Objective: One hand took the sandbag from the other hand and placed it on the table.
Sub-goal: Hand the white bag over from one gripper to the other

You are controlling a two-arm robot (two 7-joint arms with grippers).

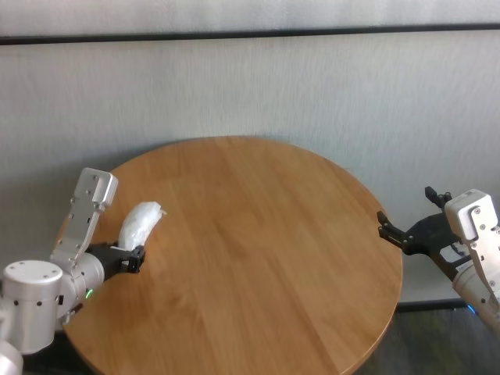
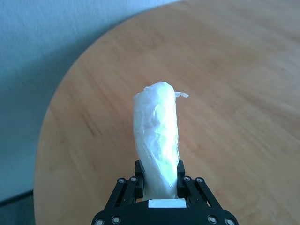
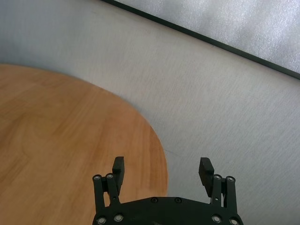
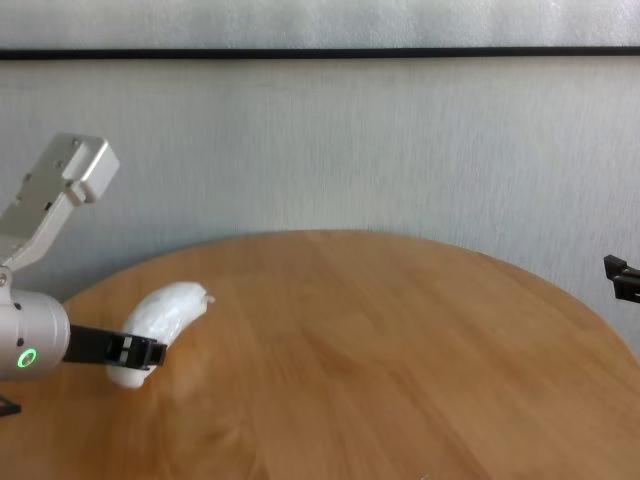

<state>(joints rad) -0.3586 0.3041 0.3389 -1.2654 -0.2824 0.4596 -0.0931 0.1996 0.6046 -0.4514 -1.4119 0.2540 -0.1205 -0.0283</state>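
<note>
Left jaws clamped on the near end of the sandbag (image 2: pixel 157 140); right jaws spread wide with nothing between them.

Left gripper (image 1: pixel 129 258), the green-ringed one, sits over the table's left edge. It grips only 1 end of the bag, so most of the length sticks out past the fingertips (image 2: pixel 136 180), slanting up and away toward the far wall. The twisted tail is at the free far end. Judgement: holding by 1 end leaves the rest of the bag bare for the other gripper to take, which suits a handover.

From the chest view, the bag (image 4: pixel 160 315) appears lifted off the wood, or at most brushing it near the jaws; contact cannot be settled from these views.

Right gripper (image 1: pixel 406 234) hangs just off the table's right edge, beyond the rim, fingers (image 3: pixel 118 168) pointing inward toward the tabletop. It is well apart from the bag, with the full width of the table (image 1: pixel 266 234) between the 2 grippers.

Stage, as judged: handover not yet begun. The bag is presented; the receiver is ready but far off. Next move calls for the 2 grippers to meet, the right closing on the free end before the left lets go. Risk: soft, crinkly wrap may sag or slip if gripped too near the tail.
</note>
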